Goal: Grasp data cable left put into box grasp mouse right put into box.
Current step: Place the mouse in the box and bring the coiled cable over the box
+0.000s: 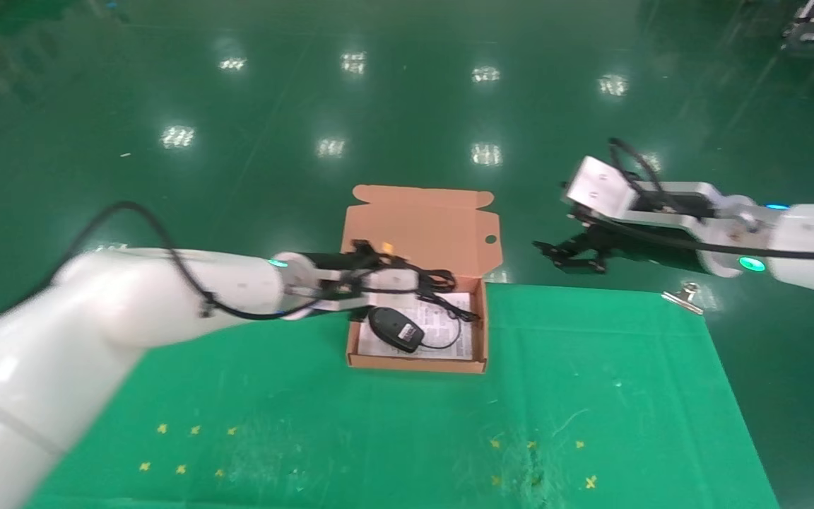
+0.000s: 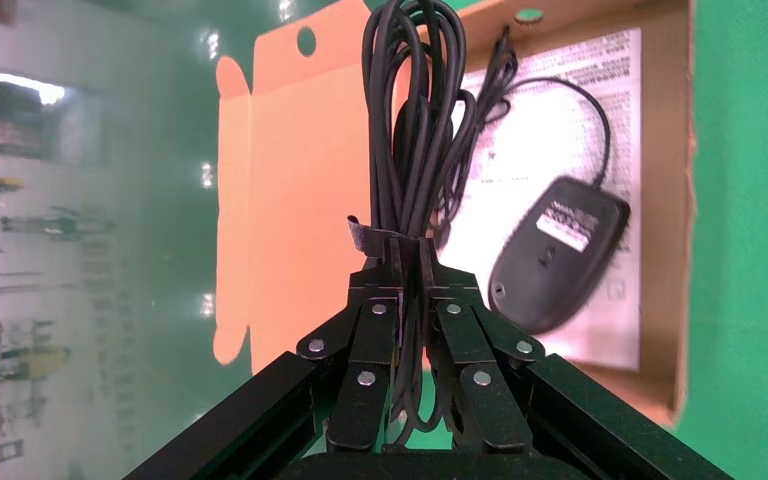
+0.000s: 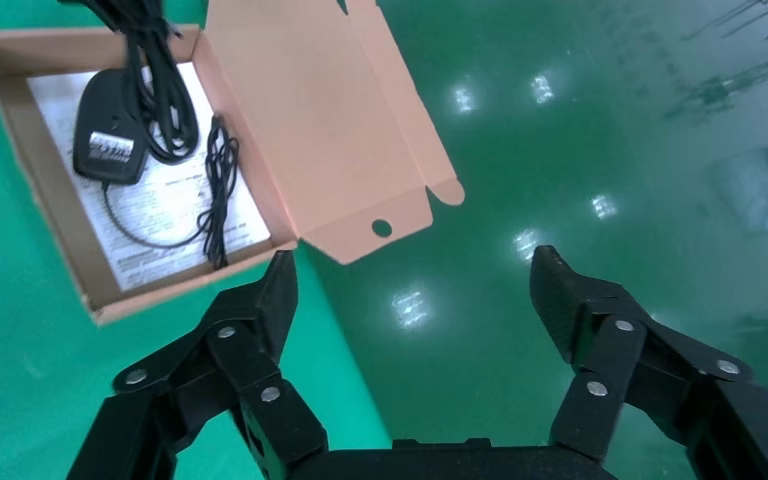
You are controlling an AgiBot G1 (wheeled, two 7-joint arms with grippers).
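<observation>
Left gripper (image 2: pixel 409 290): data cable (image 2: pixel 415 120) lengthwise outward.

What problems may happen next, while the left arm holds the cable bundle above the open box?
1. The data cable, clamped by the left end effector, hangs over the box near the mouse; released there, it may land on the mouse or tangle with its cord.
2. The loops reach toward the open lid, so part may catch on it.
3. The right end effector waits open beyond the box and seems no obstacle.
</observation>
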